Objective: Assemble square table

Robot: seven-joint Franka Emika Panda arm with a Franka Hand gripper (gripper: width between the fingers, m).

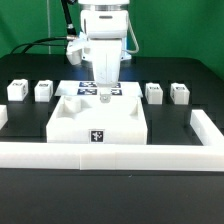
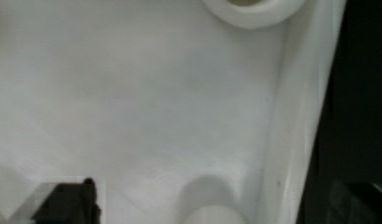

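Square tabletop (image 1: 75, 124) lies flat on black table (image 1: 110, 196), green wall (image 1: 20, 25) behind.

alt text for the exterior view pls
The gripper hangs open above the white square table slab in the middle. Two leg blocks stand on the exterior view's left, two on its right, and a white rail fence runs in front.

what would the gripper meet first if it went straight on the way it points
Probably the square table slab: the gripper points down over it, and its white surface fills the wrist view. Gap unclear.
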